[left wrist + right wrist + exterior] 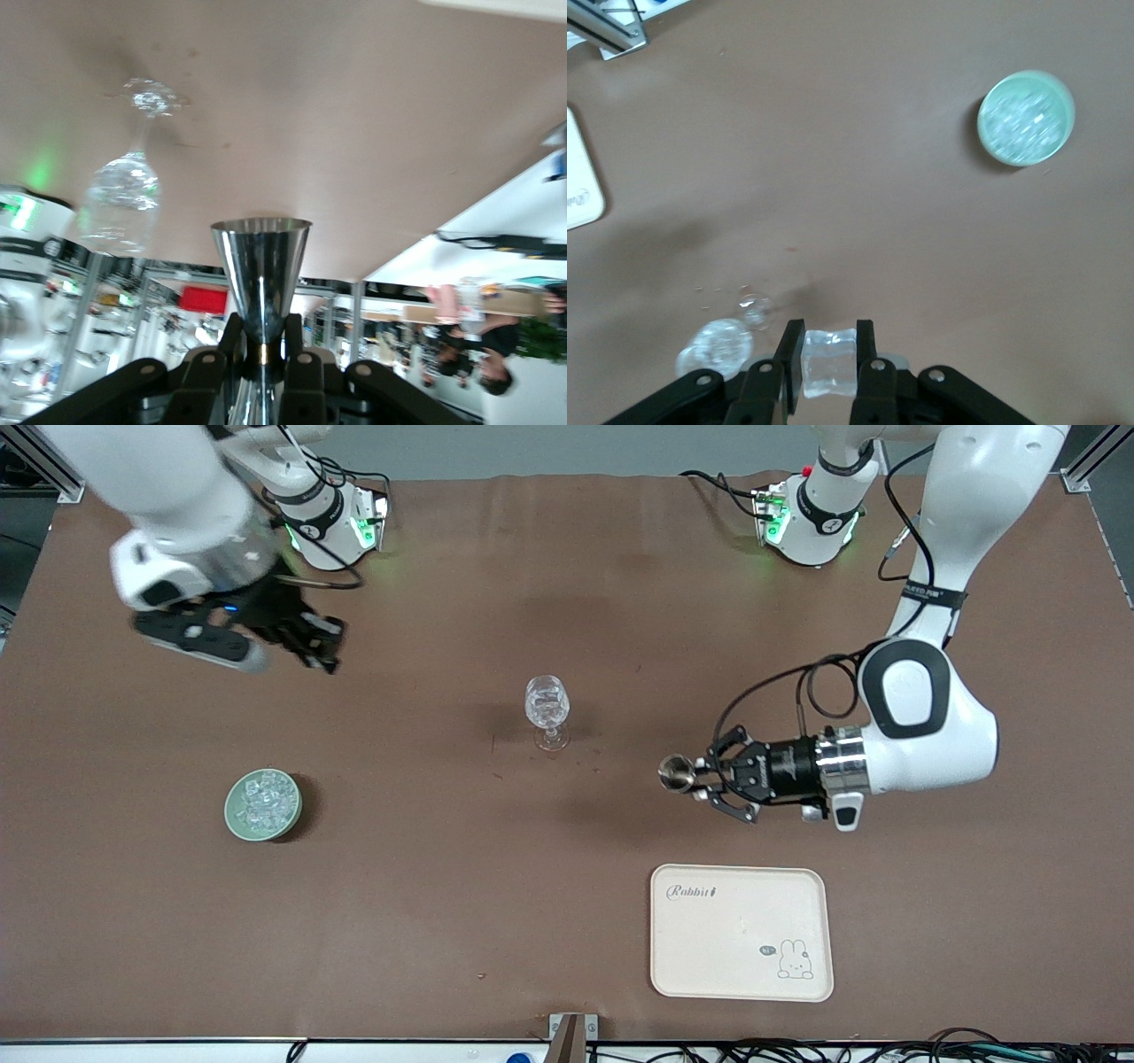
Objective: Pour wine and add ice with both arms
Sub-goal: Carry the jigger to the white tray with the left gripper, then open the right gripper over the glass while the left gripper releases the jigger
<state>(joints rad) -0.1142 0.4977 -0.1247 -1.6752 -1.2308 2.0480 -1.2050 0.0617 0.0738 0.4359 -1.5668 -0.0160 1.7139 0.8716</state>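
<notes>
A clear stemmed glass [547, 708] stands upright mid-table; it also shows in the left wrist view [124, 199] and the right wrist view [718, 347]. My left gripper [704, 781] is shut on the waist of a steel jigger [678, 773], held roughly upright beside the glass toward the left arm's end, its mouths facing up and down; the grip shows in the left wrist view [263, 341] on the jigger [261, 257]. My right gripper [321, 645] is up over the table toward the right arm's end, shut [829, 341] on one ice cube [829, 361]. More ice [266, 799] fills the pale green bowl [232, 819].
A cream tray [741, 932] with a rabbit print lies near the front edge, nearer the front camera than my left gripper. The bowl [1026, 118] and a tray corner [580, 186] show in the right wrist view. Both arm bases stand along the top edge.
</notes>
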